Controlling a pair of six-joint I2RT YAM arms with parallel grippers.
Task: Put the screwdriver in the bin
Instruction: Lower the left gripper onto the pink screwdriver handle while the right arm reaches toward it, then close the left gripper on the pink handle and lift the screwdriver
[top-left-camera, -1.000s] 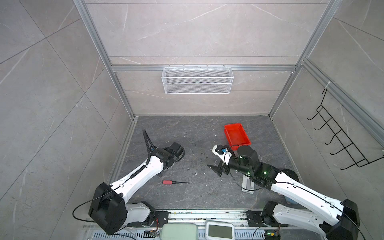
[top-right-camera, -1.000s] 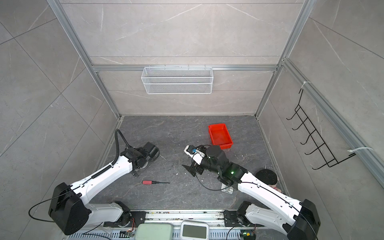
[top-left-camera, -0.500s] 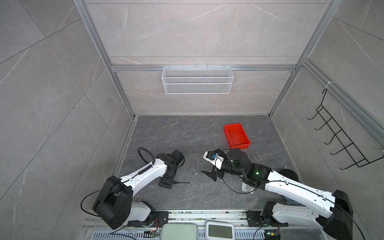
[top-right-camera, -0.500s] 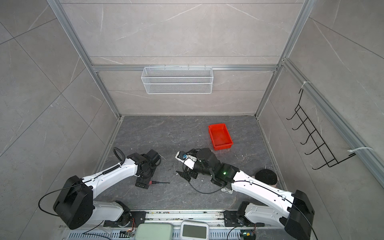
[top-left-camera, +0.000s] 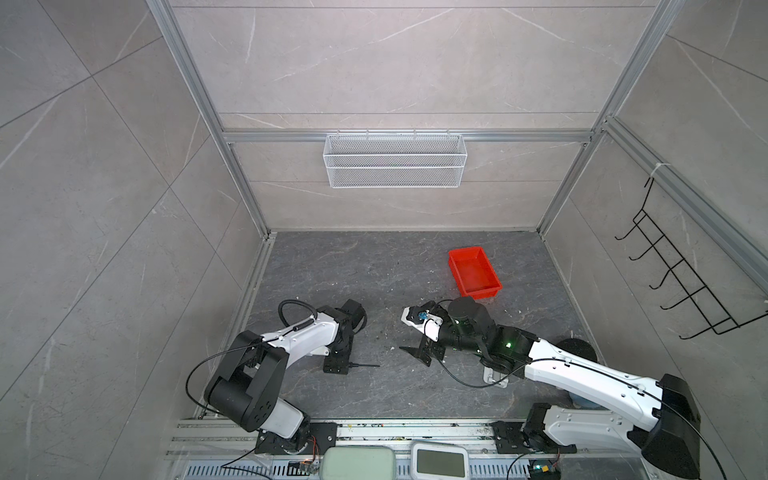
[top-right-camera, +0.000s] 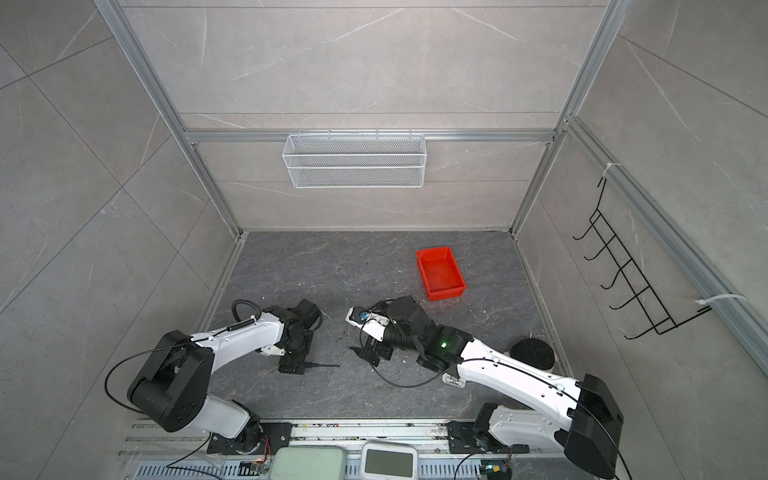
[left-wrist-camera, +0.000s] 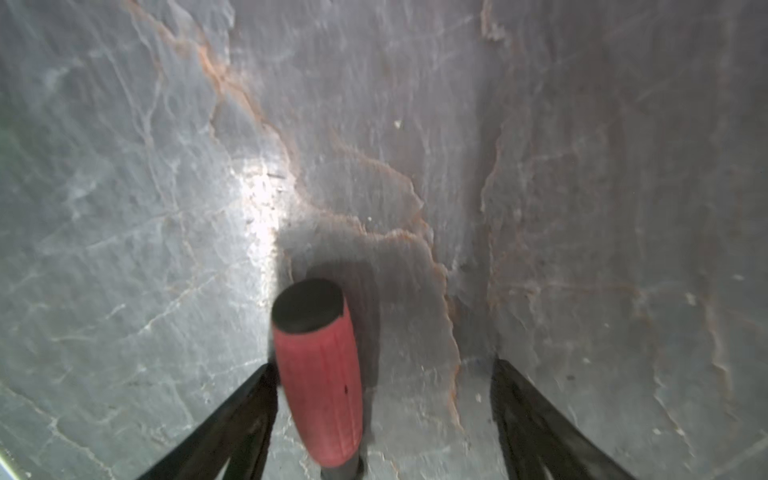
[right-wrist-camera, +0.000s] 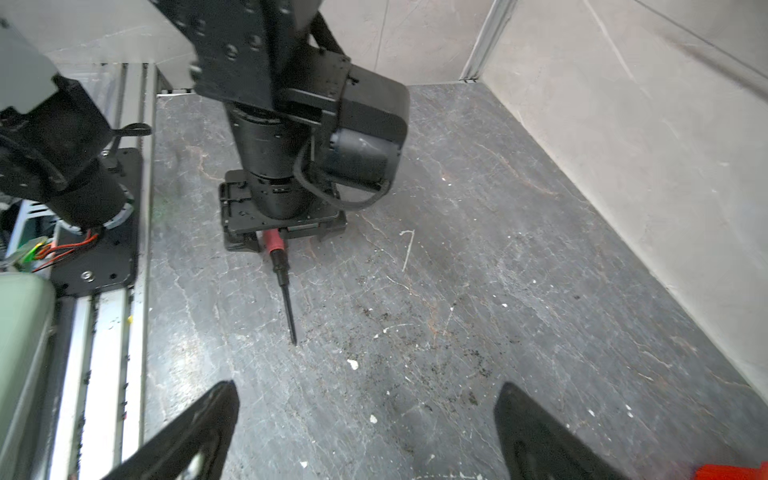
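The small screwdriver with a red-pink handle, black collar and thin dark metal shaft (left-wrist-camera: 318, 374) lies flat on the dark grey stone-patterned desk (top-left-camera: 374, 266). Its handle sits between the jaws of the left claw (left-wrist-camera: 384, 365), which stands directly over it. That claw is released. One finger (left-wrist-camera: 249, 399) is close against the handle's side and the other stands apart, so nothing is grasped yet. The shaft runs out from under this claw toward the right claw (top-left-camera: 415, 356), which hangs released and empty near the tip. The long axis crosses the left jaws' gap squarely, so a pinch there should catch it. The shallow rectangular bright red plastic bin (top-left-camera: 482, 292) lies well apart, beyond the right claw.
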